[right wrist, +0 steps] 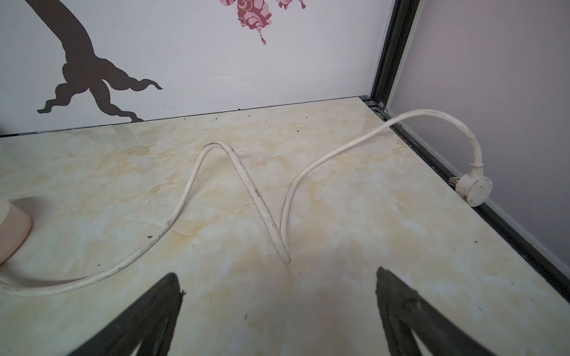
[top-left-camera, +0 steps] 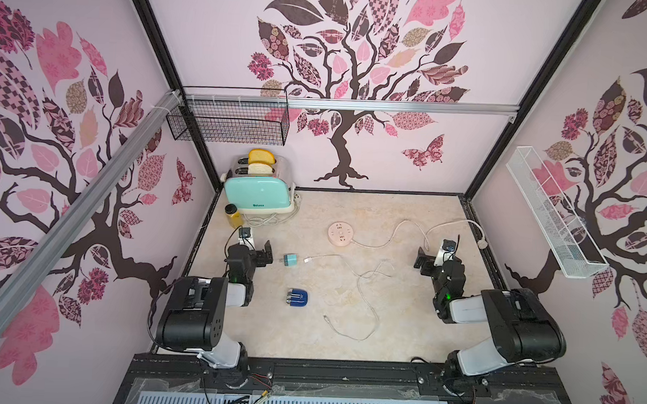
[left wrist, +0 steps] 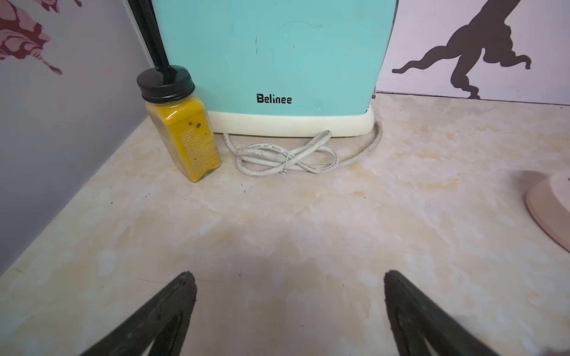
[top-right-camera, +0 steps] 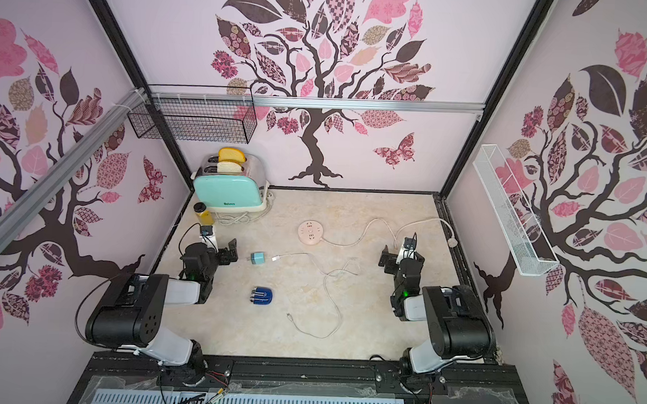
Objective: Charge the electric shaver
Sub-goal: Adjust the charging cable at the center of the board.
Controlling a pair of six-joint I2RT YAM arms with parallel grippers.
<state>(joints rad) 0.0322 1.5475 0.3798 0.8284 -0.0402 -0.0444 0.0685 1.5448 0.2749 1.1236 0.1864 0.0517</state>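
1. At left, the left gripper [left wrist: 288, 276] hangs over the marble tabletop [top-left-camera: 389, 214], fingers wide apart and empty.
2. Centre-left, the electric shaver [top-left-camera: 298, 297] lies flat, nearer the robot than the mint-green plug adapter [top-left-camera: 289, 261].
3. At right, the right gripper [right wrist: 276, 272] is spread and empty beside the white power cord [right wrist: 245, 182].

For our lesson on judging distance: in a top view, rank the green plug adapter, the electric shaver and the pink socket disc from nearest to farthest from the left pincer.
1. green plug adapter, just beside the open left pincer.
2. electric shaver, toward the front edge.
3. pink socket disc, toward the back wall, mid-table.
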